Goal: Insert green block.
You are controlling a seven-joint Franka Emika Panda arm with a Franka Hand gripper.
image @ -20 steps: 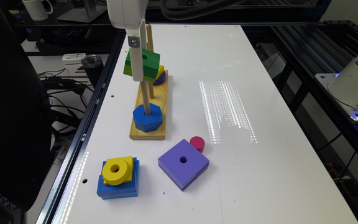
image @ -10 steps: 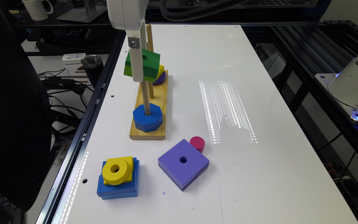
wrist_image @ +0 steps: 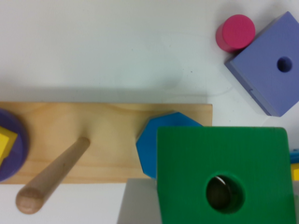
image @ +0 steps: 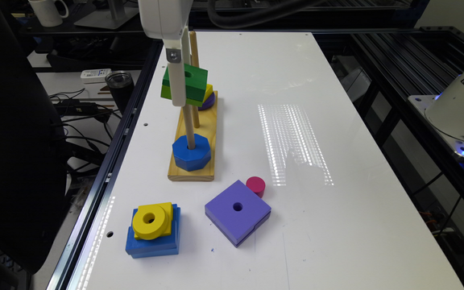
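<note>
The green block [image: 191,82] [wrist_image: 224,154] hangs in the air above the wooden peg board [image: 191,173] [wrist_image: 93,121], with my gripper [image: 179,94] shut on it. A grey finger [wrist_image: 138,205] shows beside the block. The block sits over the peg [image: 188,125] that carries the blue octagon [image: 191,151] [wrist_image: 154,144]. A pale round tip shows through the block's centre hole [wrist_image: 223,193]. The middle peg [wrist_image: 51,179] is bare. A purple disc with a yellow piece [image: 209,98] sits at the board's far end.
On the table in front of the board lie a purple square [image: 238,211] [wrist_image: 271,70], a pink cylinder [image: 255,185] [wrist_image: 235,31] touching it, and a yellow ring [image: 149,219] on a blue block [image: 153,241]. The table's edge [image: 111,177] runs along the exterior view's left.
</note>
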